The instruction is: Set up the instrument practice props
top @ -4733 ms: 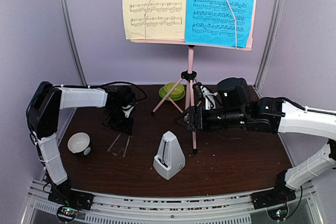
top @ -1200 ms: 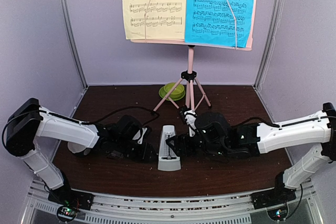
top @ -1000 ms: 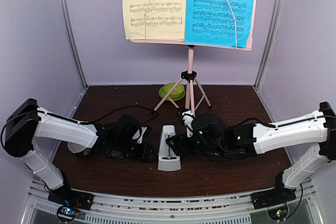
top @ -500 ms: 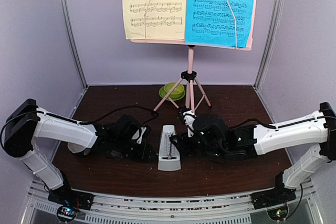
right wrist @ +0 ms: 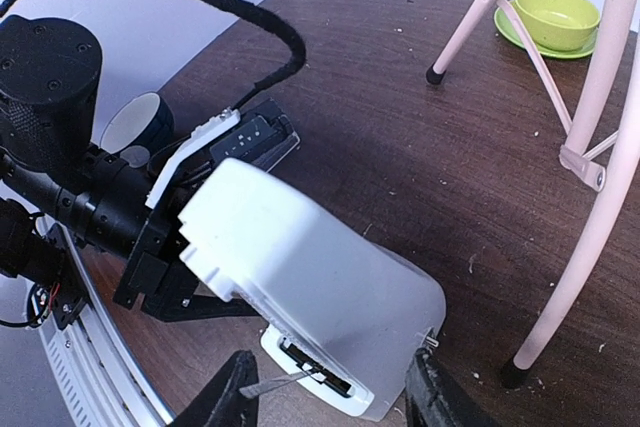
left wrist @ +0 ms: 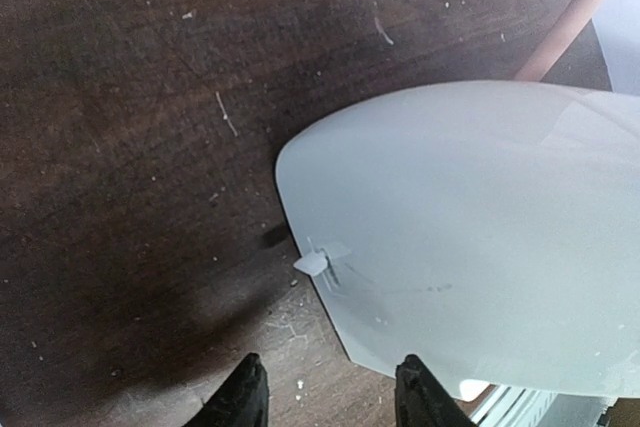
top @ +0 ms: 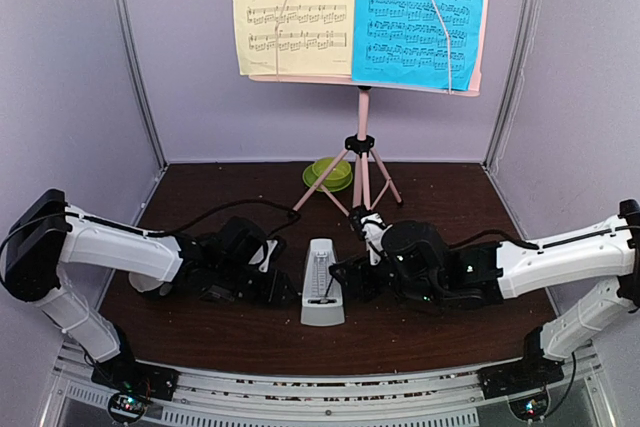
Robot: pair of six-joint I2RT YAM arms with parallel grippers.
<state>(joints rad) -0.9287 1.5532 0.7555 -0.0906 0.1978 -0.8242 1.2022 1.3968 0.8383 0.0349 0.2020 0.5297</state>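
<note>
The white-grey pyramid metronome (top: 322, 285) stands upright near the table's front middle, with its pendulum face toward the front. My left gripper (top: 285, 290) is open just left of it. In the left wrist view the metronome's white side (left wrist: 470, 247) lies ahead of the spread jaws (left wrist: 330, 402). My right gripper (top: 345, 280) is open just right of it. In the right wrist view the metronome (right wrist: 310, 277) sits ahead of the wide jaws (right wrist: 335, 397). The pink music stand (top: 364, 147) stands behind, holding the yellow page (top: 293, 9) and the blue page (top: 420, 15). No clear cover shows.
The green bowl on its saucer (top: 330, 173) sits at the back by the stand's legs (right wrist: 470, 22). The small white-and-black bowl (right wrist: 135, 125) sits at the left behind my left arm. A stand foot (right wrist: 512, 375) rests close right of the metronome. Purple walls enclose the table.
Since the earliest frame both arms have come down to either side of the metronome, which now faces front. In the last second my right gripper has drawn slightly to the right.
</note>
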